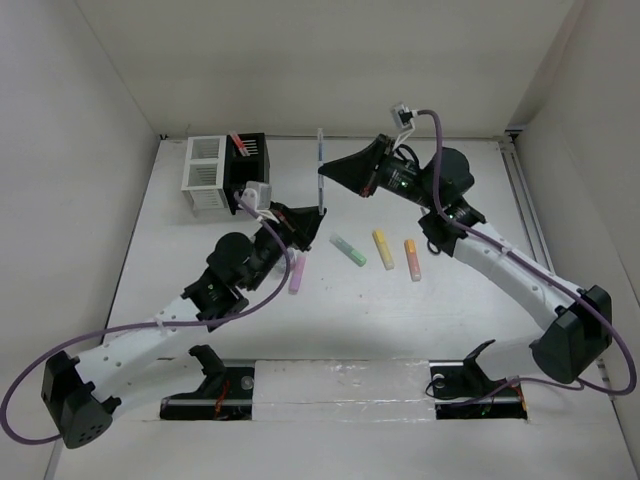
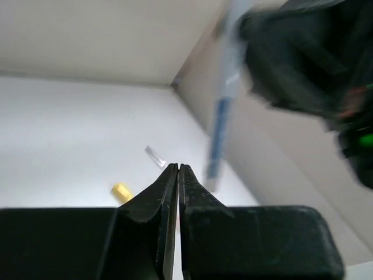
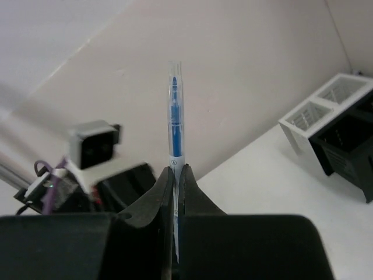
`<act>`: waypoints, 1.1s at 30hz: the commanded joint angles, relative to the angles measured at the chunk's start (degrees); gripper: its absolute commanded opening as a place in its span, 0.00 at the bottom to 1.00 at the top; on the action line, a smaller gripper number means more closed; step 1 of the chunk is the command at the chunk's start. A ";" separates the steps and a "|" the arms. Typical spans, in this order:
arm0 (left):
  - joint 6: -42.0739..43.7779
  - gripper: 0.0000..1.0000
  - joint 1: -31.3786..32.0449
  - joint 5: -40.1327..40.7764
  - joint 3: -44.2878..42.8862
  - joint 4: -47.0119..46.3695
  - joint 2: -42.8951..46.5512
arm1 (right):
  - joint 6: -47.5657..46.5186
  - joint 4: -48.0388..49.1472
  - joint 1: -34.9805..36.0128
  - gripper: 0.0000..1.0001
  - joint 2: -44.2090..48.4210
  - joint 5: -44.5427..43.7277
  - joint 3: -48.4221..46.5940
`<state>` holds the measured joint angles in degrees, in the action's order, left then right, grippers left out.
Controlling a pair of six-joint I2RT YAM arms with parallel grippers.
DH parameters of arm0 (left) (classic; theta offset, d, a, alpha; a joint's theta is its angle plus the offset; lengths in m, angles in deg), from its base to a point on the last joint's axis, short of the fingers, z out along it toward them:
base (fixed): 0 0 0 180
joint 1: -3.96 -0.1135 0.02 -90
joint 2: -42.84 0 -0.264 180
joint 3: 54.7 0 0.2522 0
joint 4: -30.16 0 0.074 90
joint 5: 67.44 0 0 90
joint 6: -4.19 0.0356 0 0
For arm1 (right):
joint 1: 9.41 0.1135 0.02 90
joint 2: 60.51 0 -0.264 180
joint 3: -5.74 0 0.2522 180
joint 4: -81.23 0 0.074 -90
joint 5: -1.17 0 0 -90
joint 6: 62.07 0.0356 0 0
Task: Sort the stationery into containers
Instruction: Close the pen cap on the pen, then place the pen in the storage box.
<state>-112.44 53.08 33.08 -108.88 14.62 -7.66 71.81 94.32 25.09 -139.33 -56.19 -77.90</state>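
My right gripper is shut on a blue pen and holds it upright in the air, right of the containers; in the right wrist view the pen sticks up from the closed fingers. The joined white box and black box stand at the back left, with a red pen in the black one. My left gripper is shut and empty, just below the held pen. A purple marker, green marker, yellow marker and orange marker lie on the table.
White walls enclose the table on three sides. The left wrist view shows its shut gripper, the blurred blue pen, the right arm's black gripper and a yellow marker. The boxes show in the right wrist view.
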 commanded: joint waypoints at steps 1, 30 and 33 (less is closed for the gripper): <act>-2.10 0.03 0.45 1.76 -4.83 11.10 -0.22 | -3.88 9.97 2.67 0.00 3.32 -1.00 1.50; 3.69 1.00 0.45 -3.13 -0.80 0.48 12.89 | -14.52 12.26 -0.67 0.00 7.72 1.98 12.76; 4.75 1.00 -0.08 -7.26 -3.60 -0.14 9.12 | -14.52 12.79 -0.66 0.00 8.77 1.99 13.90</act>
<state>-110.50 53.35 33.34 -110.44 21.44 4.12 57.73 102.49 23.76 -132.73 -55.86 -64.42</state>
